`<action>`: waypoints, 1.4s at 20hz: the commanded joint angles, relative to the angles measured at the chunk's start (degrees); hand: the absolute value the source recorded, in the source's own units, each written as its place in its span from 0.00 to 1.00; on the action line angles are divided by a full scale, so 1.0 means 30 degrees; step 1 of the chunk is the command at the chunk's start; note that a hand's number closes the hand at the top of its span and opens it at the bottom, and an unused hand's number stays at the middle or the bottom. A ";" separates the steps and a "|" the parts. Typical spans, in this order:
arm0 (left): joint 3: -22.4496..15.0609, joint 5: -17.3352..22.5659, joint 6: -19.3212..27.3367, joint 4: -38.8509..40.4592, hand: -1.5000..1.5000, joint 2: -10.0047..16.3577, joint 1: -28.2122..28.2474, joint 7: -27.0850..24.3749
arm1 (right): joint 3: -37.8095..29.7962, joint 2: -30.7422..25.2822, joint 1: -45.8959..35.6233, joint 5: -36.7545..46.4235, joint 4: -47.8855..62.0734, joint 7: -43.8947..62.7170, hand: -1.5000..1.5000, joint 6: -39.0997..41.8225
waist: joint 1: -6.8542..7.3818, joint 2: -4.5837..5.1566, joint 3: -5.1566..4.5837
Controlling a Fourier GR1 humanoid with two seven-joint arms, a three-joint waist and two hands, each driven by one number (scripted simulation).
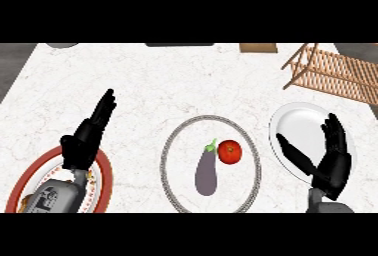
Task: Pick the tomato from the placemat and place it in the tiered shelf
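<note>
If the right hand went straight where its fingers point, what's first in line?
Probably the shelf: the right hand points up the view, past the white plate rim. Depth unclear.

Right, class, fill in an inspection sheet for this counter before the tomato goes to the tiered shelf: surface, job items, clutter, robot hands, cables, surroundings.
Surface: pale marbled counter.
Job's things: tomato on the round placemat; wooden tiered shelf at far right.
Clutter: eggplant beside the tomato; white plate right; red-rimmed plate left.
Robot hands: left robot hand open by the red-rimmed plate; right robot hand open over the white plate; both hold nothing.
Cables: nothing seen.
Surroundings: things cut off at the far edge, unidentifiable.
</note>
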 commanded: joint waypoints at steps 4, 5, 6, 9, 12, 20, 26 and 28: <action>-0.0625 -0.1049 0.0527 -0.0870 0.50 -0.0638 0.0151 0.0550 | 0.2579 -0.2003 0.2075 0.0761 -0.2187 0.1818 0.00 0.3467 | 0.0246 -0.0151 -0.0061; -0.0680 -0.0891 0.0081 -0.0454 0.50 -0.0720 -0.0042 0.0672 | 0.2932 -0.2077 0.1246 0.1472 -0.1331 0.2314 0.00 0.3211 | 0.0328 -0.0085 -0.0058; -0.0222 -0.0774 0.0148 -0.0194 0.50 -0.0536 -0.0426 0.0806 | 0.3404 -0.3122 0.1871 0.1927 -0.2265 0.3410 0.00 0.3720 | 0.0220 -0.0100 -0.0076; -0.0385 -0.1144 0.0335 0.0278 0.50 -0.0973 -0.0281 0.0413 | 0.4562 -0.4272 0.1061 0.3844 -0.4826 0.7868 0.00 0.3063 | 0.0207 -0.0113 -0.0095; -0.0448 -0.1344 0.0287 0.0017 0.50 -0.0859 0.0469 -0.0198 | 0.5634 -0.5433 0.0442 0.5307 -0.7336 1.2217 0.00 0.3597 | 0.0283 -0.0150 -0.0124; 0.0135 -0.0714 -0.0582 0.0818 0.50 -0.0911 -0.1107 0.0418 | 0.8404 -0.7782 -0.3330 0.8273 -0.7746 2.0838 0.00 0.8720 | 0.0529 -0.0038 -0.0128; 0.0022 -0.1172 -0.0335 -0.0289 0.50 -0.0981 -0.0550 0.1132 | 1.0407 -0.6966 -0.5055 1.0237 -1.0818 2.7850 0.00 1.1726 | 0.0361 -0.0119 -0.0076; 0.0215 -0.1263 -0.0389 0.0811 0.50 -0.1515 -0.0806 0.0502 | 0.9697 -0.6643 -0.5770 0.9638 -1.0271 2.8207 0.00 1.3061 | 0.0315 -0.0068 -0.0062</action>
